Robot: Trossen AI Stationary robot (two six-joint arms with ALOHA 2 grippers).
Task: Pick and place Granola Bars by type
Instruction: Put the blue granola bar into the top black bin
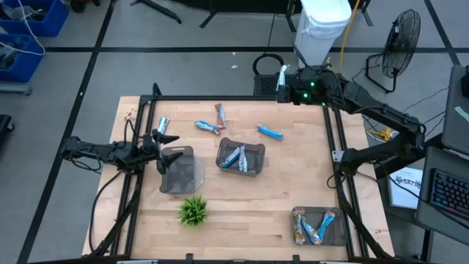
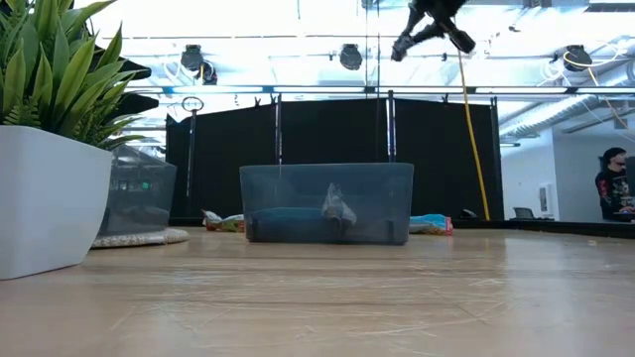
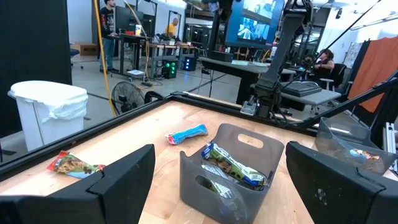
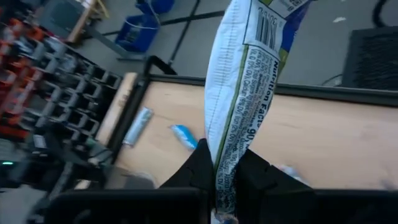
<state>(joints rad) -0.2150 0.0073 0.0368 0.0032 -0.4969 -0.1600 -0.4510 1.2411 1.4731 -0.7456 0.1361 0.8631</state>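
Observation:
My right gripper [image 1: 283, 82] is raised over the table's far edge, shut on a granola bar [image 4: 245, 74] whose white printed back faces the wrist camera. My left gripper [image 1: 163, 143] is open at the table's left, beside the left grey tray [image 1: 181, 170]. Loose on the table lie a silver bar [image 1: 162, 125], a blue bar [image 1: 207, 127], an orange-brown bar [image 1: 220, 115] and another blue bar [image 1: 270, 132]. The middle tray [image 1: 253, 150] and the near right tray [image 1: 297, 220] hold bars. My right gripper pinches the granola bar by one end [image 4: 226, 167] between its two fingers [image 4: 202, 167]. The bar stands up from the fingertips, crosswise to the fingers. It is lifted clear of the table, shown in the high view as a pale strip [image 1: 283, 73].
A small green plant [image 1: 193, 210] in a white pot [image 2: 45, 203] stands near the table's near edge. A black frame rail [image 1: 242, 99] runs round the table. Beyond the far edge stand a white bin [image 1: 322, 26], a black crate [image 1: 265, 67] and a fan [image 1: 401, 37].

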